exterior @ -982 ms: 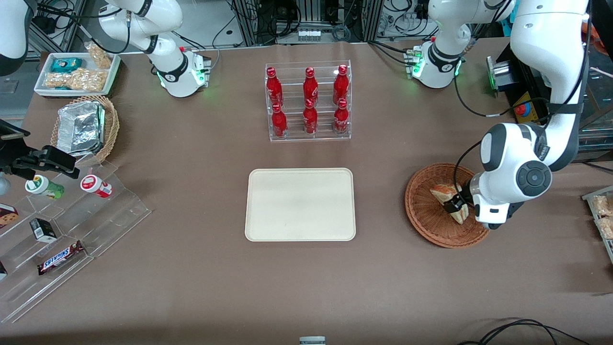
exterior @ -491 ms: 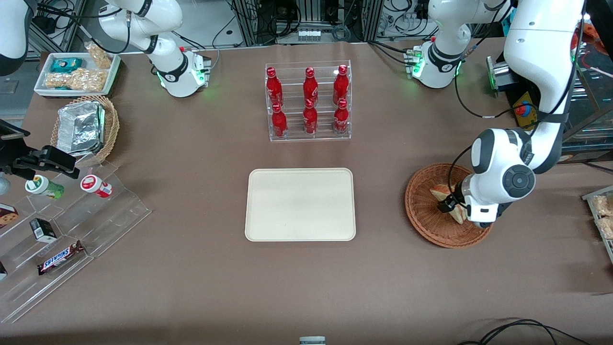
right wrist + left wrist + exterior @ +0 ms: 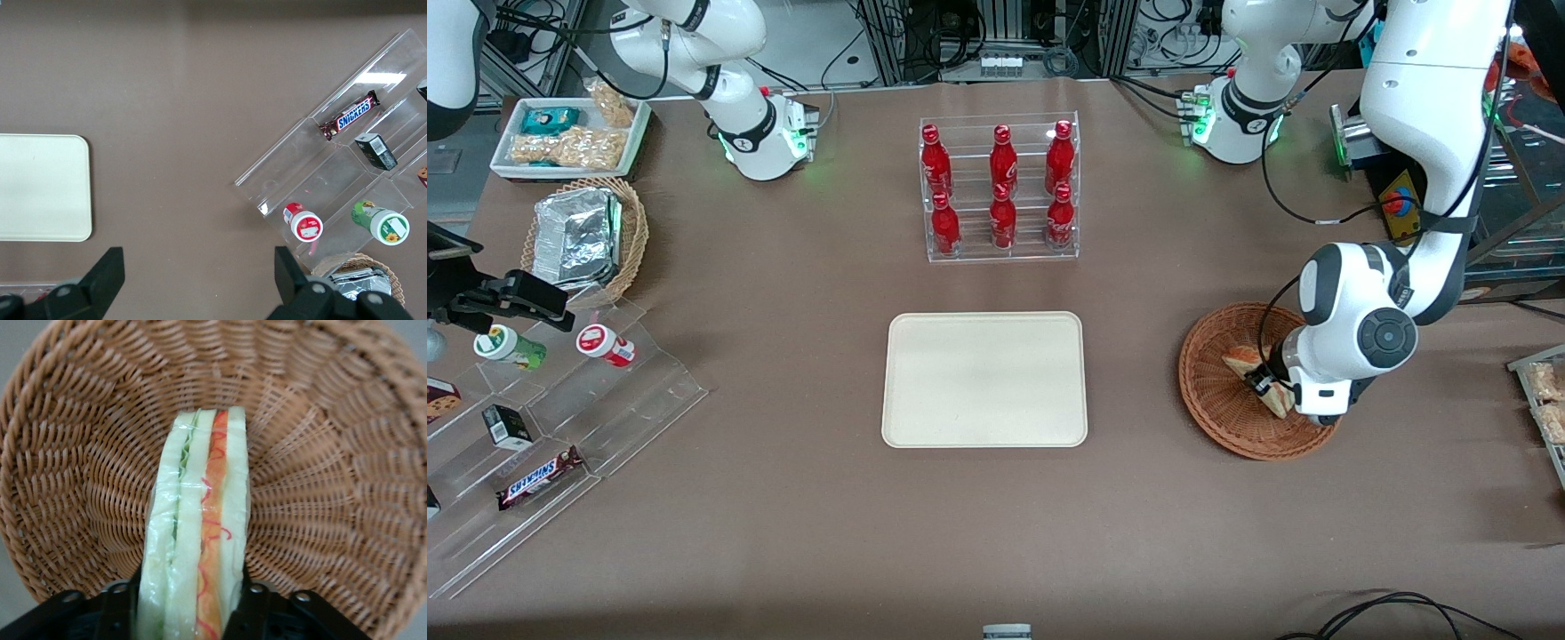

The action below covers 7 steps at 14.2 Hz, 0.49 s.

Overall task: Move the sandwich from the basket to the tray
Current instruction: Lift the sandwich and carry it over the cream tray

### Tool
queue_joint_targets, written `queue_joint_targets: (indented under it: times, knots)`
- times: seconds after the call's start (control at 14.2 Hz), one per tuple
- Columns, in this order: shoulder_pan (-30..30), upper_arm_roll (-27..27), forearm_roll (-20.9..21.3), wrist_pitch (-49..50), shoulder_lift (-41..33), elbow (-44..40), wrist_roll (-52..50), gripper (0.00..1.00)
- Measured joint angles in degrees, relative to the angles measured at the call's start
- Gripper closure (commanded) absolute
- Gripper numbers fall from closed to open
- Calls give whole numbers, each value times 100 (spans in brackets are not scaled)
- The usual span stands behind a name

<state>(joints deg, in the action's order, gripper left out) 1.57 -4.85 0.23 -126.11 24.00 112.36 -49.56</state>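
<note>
The sandwich [image 3: 1249, 366], a wedge of white bread with orange-red and green layers, lies in the reddish-brown wicker basket [image 3: 1218, 400] toward the working arm's end of the table. My left gripper [image 3: 1267, 380] is down in the basket, its black fingers [image 3: 257, 603] pressed against both faces of the sandwich [image 3: 200, 533]. The wrist view shows the basket's weave [image 3: 320, 487] all round the wedge. The cream tray [image 3: 984, 379] lies at the table's middle, apart from the basket; it also shows in the right wrist view [image 3: 40, 187].
A clear rack of red bottles [image 3: 1000, 187] stands farther from the front camera than the tray. Toward the parked arm's end are a tan basket with foil [image 3: 583, 236], a white snack tray [image 3: 569, 135] and an acrylic stand [image 3: 543, 427] with snacks.
The gripper and wrist have shifted slightly toward the tray and lower into the basket, and the fingers have closed on the sandwich.
</note>
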Motion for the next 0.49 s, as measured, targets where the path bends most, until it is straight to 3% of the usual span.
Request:
queue_joint_targets:
  times: [0.28,0.49]
  knots:
    - [51,-41,290,1090,-455,-516,9,100]
    - [644,-137,443,1397,-624,-1021,15,99]
